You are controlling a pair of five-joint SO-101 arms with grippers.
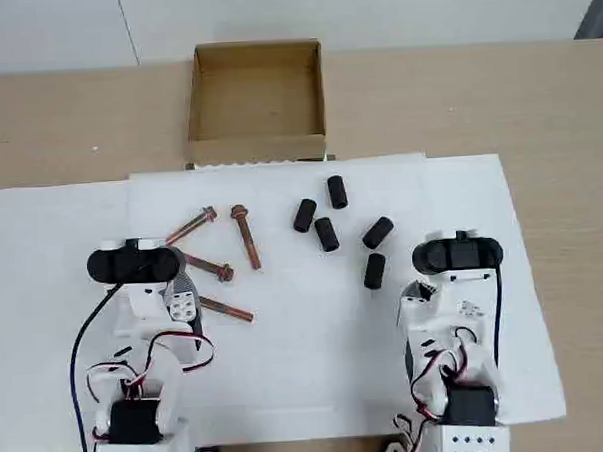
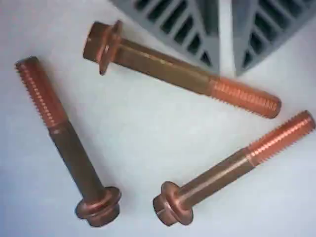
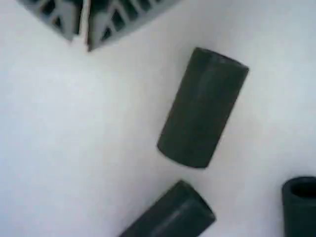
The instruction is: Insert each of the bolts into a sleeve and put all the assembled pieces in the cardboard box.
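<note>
Tan wood tabletop (image 1: 557,125) carries a white paper sheet (image 1: 317,355), and the cardboard box (image 1: 258,146) stands open-topped at the sheet's far edge. The left arm (image 1: 134,293) and right arm (image 1: 455,299) sit well apart at the near edge. Four copper-coloured bolts (image 1: 246,236) lie loose on the paper in front of the left arm, none of them in a sleeve. Five black sleeves (image 1: 327,234) are scattered ahead of the right arm, the nearest sleeve (image 1: 375,271) just beside it. The left claw (image 2: 224,74) hangs over the bolts, fingers drawn nearly together and gripping nothing. The right claw (image 3: 85,47) is closed and holds nothing, near one lying sleeve (image 3: 202,108).
</note>
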